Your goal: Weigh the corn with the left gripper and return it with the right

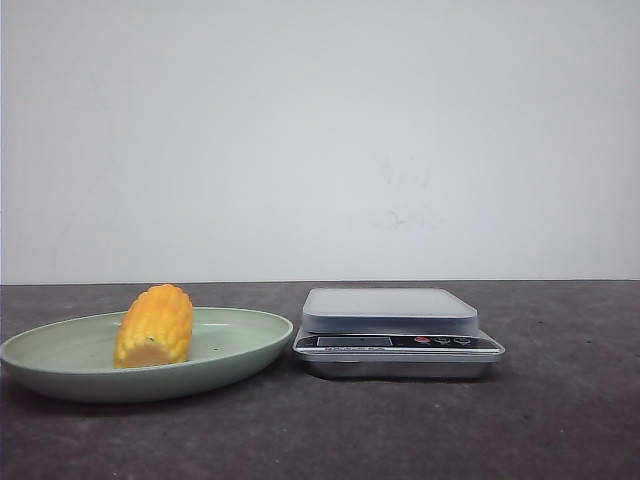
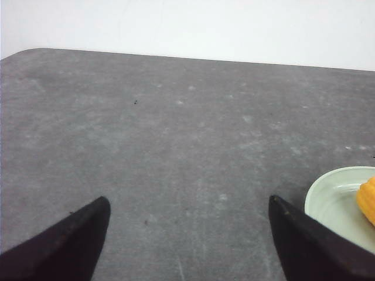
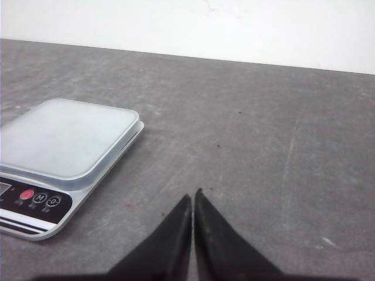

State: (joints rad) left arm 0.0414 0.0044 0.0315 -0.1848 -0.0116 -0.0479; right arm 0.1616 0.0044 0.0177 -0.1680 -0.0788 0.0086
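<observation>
A dark grey, lightly scuffed bench stretches to a plain white wall. In the left wrist view, the left gripper stands released, its two black tapered fingers spread wide over bare benchtop and holding nothing, with the rim of a pale green plate just beside one fingertip. In the right wrist view, the right gripper is clenched, its pointed tips pressed together on nothing, above the bench near a kitchen scale. From the front, neither gripper is visible. The corn, a stubby yellow-orange cob, lies on its side in the plate, pale cut end toward the camera. The scale, its platform bare, sits just beside the plate's right rim.
</observation>
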